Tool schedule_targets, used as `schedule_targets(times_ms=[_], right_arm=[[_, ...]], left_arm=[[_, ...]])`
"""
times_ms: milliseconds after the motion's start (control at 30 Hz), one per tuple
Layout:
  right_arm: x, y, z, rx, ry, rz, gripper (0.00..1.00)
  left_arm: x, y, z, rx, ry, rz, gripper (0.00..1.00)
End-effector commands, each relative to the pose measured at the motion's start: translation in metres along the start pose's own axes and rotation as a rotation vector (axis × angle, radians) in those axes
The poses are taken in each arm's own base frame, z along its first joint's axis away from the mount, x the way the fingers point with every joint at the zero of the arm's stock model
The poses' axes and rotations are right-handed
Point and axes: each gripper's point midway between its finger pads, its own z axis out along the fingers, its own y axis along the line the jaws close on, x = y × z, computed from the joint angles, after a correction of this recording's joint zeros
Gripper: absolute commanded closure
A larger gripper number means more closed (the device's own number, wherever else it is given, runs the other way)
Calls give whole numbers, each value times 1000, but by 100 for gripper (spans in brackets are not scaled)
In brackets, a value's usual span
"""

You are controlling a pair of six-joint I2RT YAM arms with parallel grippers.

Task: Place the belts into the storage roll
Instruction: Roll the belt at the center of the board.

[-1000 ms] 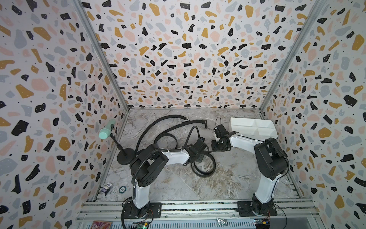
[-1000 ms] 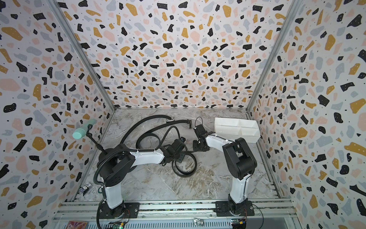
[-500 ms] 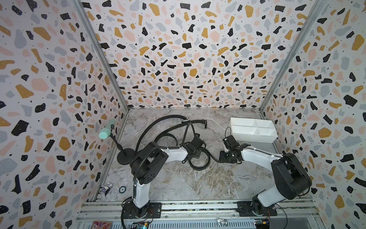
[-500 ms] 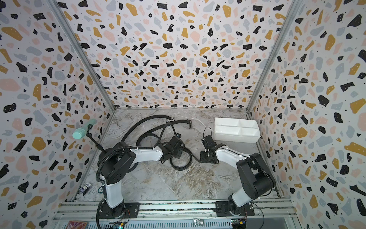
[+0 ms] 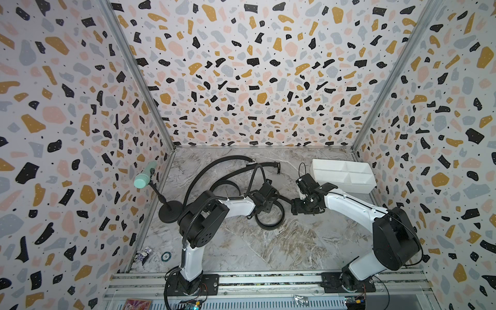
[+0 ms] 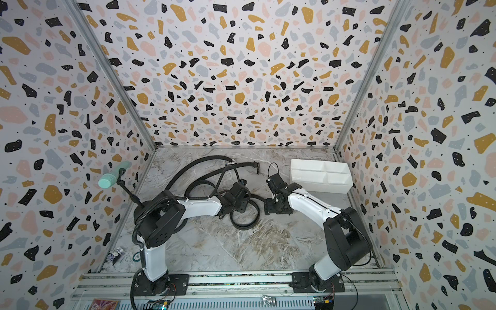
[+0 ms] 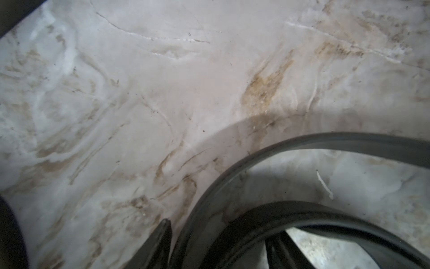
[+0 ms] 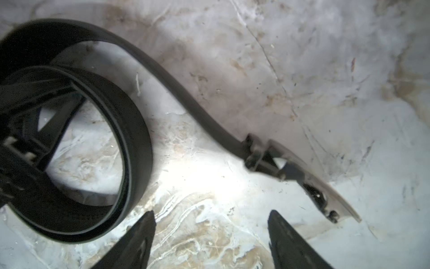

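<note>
A black belt [image 5: 269, 216] lies coiled on the marble floor, and both top views show it [image 6: 244, 218]. My left gripper [image 5: 265, 204] hangs over the coil. In the left wrist view its fingers [image 7: 160, 242] stand apart astride the coil's band [image 7: 232, 177], with a thin gap showing. The coil's buckle end [image 8: 274, 163] trails toward my right gripper [image 5: 294, 208], which is open and empty [image 8: 210, 216] just short of the buckle. Two more belts [image 5: 214, 166] curve along the back. The white storage roll [image 5: 343, 174] sits at the back right with nothing in it.
A teal-headed microphone [image 5: 145, 179] on a black stand [image 5: 170, 212] is at the left wall. A ribbed cable hose [image 5: 194, 217] runs over my left arm. Small scraps [image 5: 166, 256] lie front left. Patterned walls close three sides, and a metal rail [image 5: 241, 279] runs along the front.
My right gripper has shifted slightly forward and right at the coil's buckle end, and its jaws have spread wide. The coil and left gripper shifted slightly back.
</note>
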Motion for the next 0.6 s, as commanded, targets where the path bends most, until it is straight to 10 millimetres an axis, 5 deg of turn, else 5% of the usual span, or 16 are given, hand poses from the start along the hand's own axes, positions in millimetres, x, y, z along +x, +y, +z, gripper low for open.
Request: schedule_targets(times_ms=[0, 400, 567], right_arm=[[-3, -3, 1, 54, 11, -80, 21], [-91, 2, 14, 129, -159, -252, 18], [-103, -1, 30, 62, -158, -265, 18]], left_arm=[[57, 6, 8, -16, 188, 78, 38], [18, -16, -40, 17, 64, 74, 21], [11, -29, -61, 52, 23, 67, 21]])
